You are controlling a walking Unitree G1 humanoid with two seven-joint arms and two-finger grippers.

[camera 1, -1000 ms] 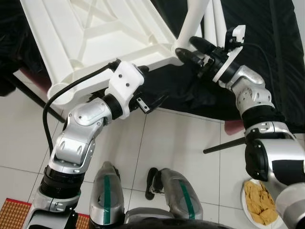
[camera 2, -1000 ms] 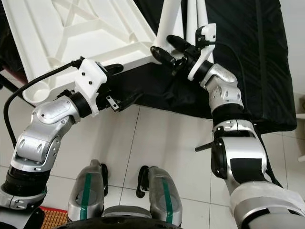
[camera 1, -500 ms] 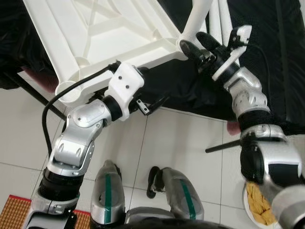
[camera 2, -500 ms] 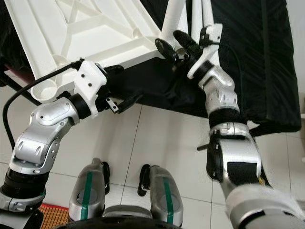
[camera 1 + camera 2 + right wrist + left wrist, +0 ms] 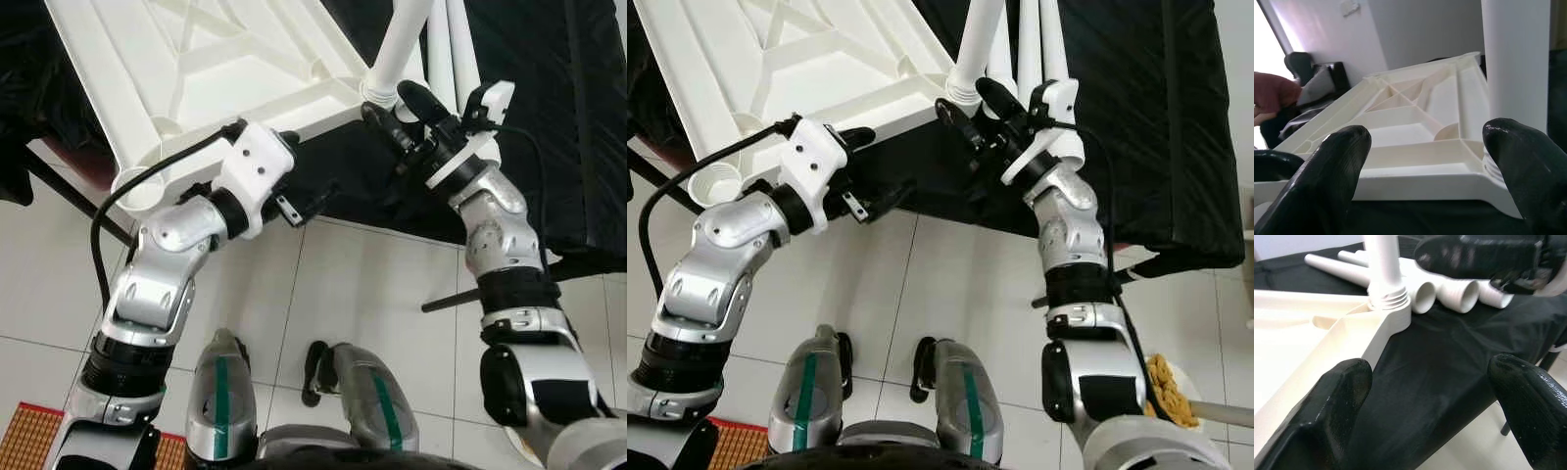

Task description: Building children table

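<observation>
Left eye view: white plastic tabletop [image 5: 196,59] lies upside down on black cloth [image 5: 549,117], one leg [image 5: 402,44] screwed into its near right corner. Looks light, stiff, slick; grip the ribbed rim. Right gripper [image 5: 392,103] spread beside the socket, left gripper [image 5: 309,201] spread, empty, under the near edge.

From the head we look steeply down with both eyes, near enough that our own arms crowd the frame, and both eyes share the corner of the upturned white table top [image 5: 211,69] lying on the black-draped surface [image 5: 1136,117]. Our left wrist camera sits low and close, facing along its fingers [image 5: 1327,416] toward that same corner, where the screwed-in table leg [image 5: 1383,269] rises. Our right wrist camera looks from the opposite side, just beside the same leg [image 5: 1515,63], across the ribbed underside toward a wall [image 5: 1415,29].
</observation>
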